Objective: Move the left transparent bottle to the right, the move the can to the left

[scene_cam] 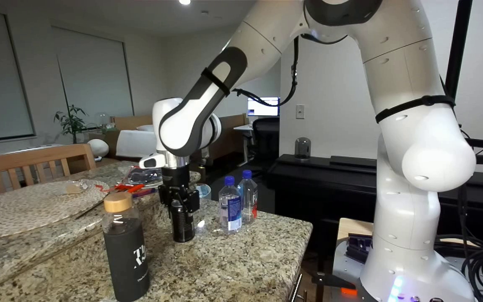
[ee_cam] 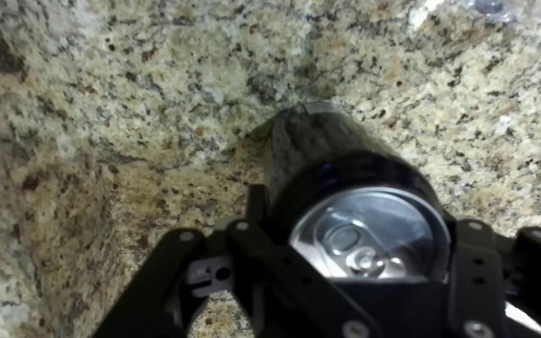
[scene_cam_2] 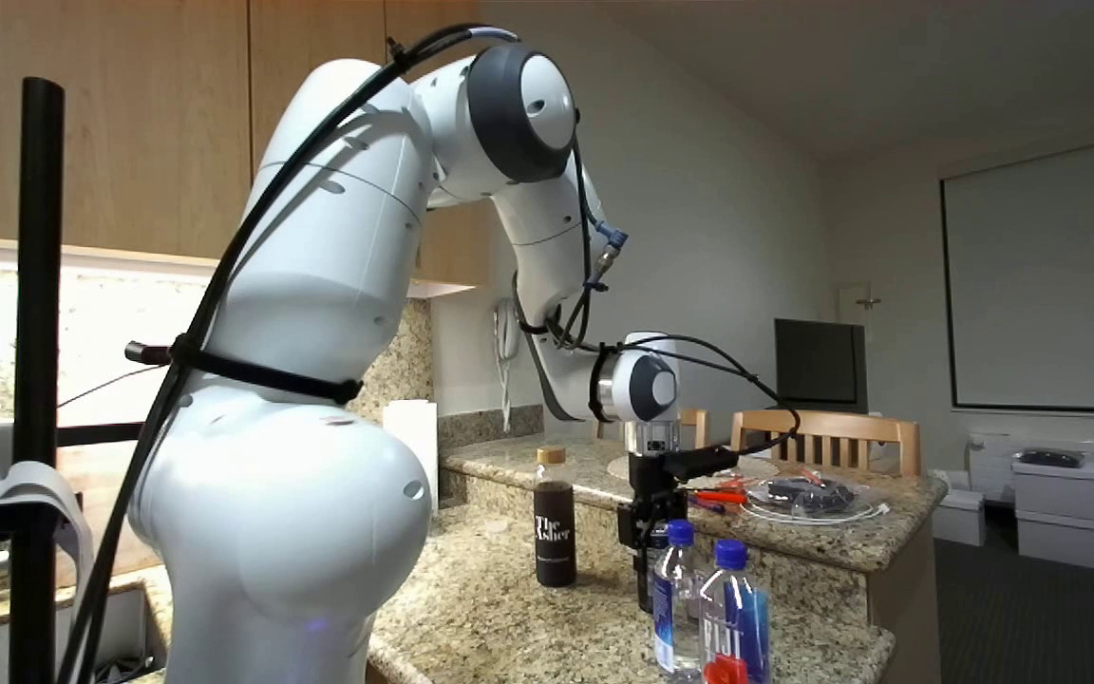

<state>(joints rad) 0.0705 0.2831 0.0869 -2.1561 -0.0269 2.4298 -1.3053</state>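
1. Nearest in the wrist view, the gripper (ee_cam: 352,211) straddles the can (ee_cam: 359,188), jaws against both sides near its top, apparently pinching it.
2. The can stands upright on the counter (scene_cam: 245,260); in an exterior view, two clear bottles (scene_cam: 234,207) are right of it, the black bottle (scene_cam: 126,251) front-left of it.
3. Judged step: securing the can. Squeeze evenly; its walls could dent.
4. Lift straight up before carrying it away from the clear bottles.

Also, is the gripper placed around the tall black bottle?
No, in an exterior view the gripper is around the can, while the tall black bottle stands apart from both.
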